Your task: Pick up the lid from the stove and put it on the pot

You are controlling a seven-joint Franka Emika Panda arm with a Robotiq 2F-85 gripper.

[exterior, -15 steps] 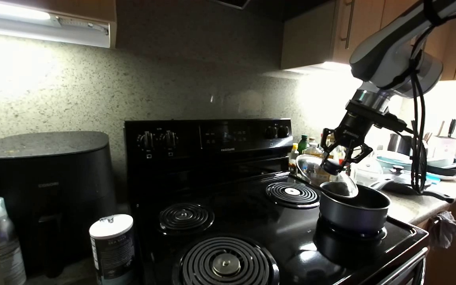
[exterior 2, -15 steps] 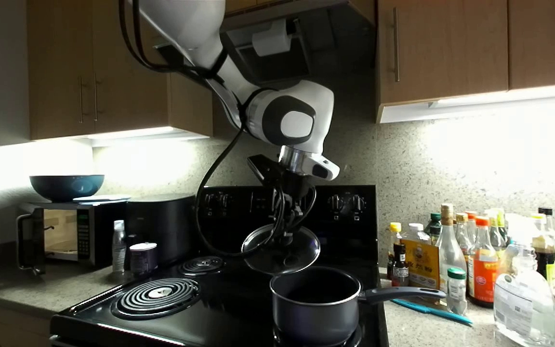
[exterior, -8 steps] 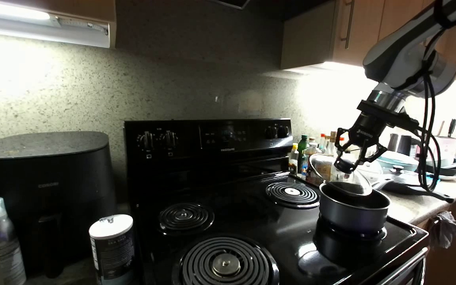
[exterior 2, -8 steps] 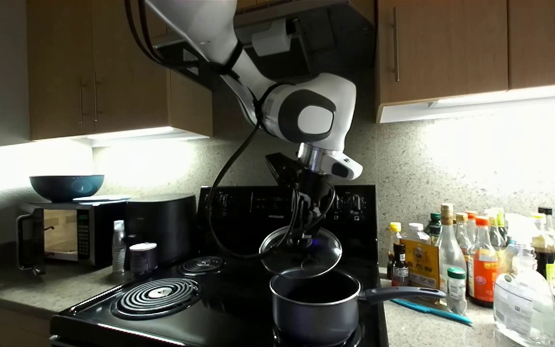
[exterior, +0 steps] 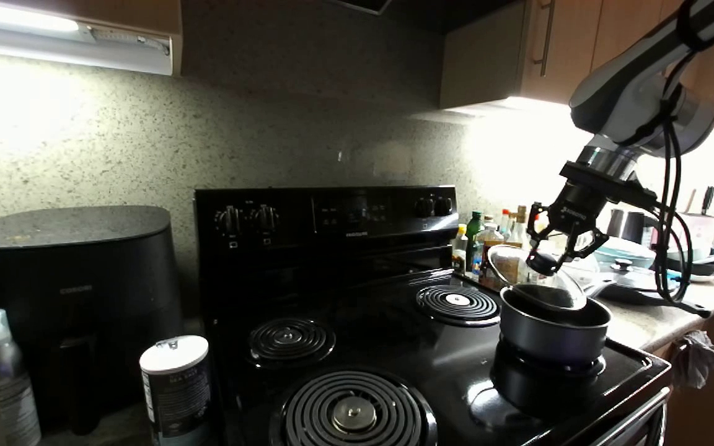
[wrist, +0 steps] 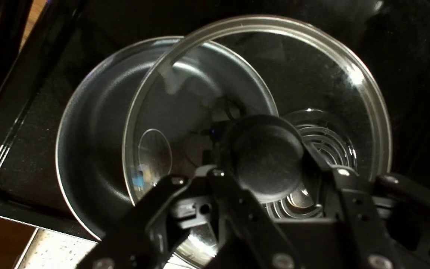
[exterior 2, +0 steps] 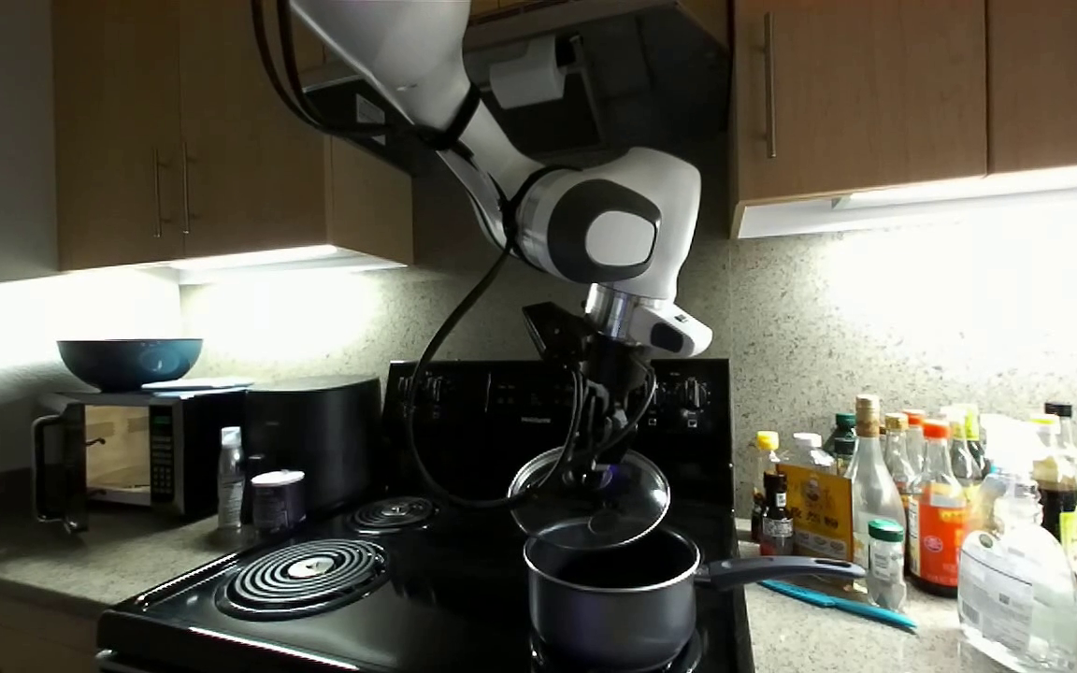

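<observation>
The glass lid (exterior: 549, 297) hangs tilted from my gripper (exterior: 544, 257). In both exterior views my gripper (exterior 2: 593, 463) is shut on the lid's black knob, and the lid (exterior 2: 618, 509) shows its metal rim. The dark grey pot (exterior: 552, 339) stands on a burner of the black stove (exterior: 394, 353); the pot (exterior 2: 611, 617) is open. The lid's low edge is at the pot's mouth; contact cannot be told. In the wrist view the lid (wrist: 323, 71) overlaps part of the pot (wrist: 92, 130), offset to the right, and the fingers (wrist: 269, 160) flank the knob.
The pot's handle (exterior 2: 782, 568) points over the counter. Several bottles (exterior 2: 936, 505), a spray bottle (exterior 2: 1006, 579) and a teal knife (exterior 2: 842, 603) are there. The control panel (exterior: 332, 217) rises behind. A black countertop cooker (exterior: 72, 310) stands across the stove, beside a small jar (exterior: 177, 384).
The gripper and lid have moved right in both exterior views, bringing the lid a little further over the pot's mouth. In the last half second they moved only slightly, a little lower.
</observation>
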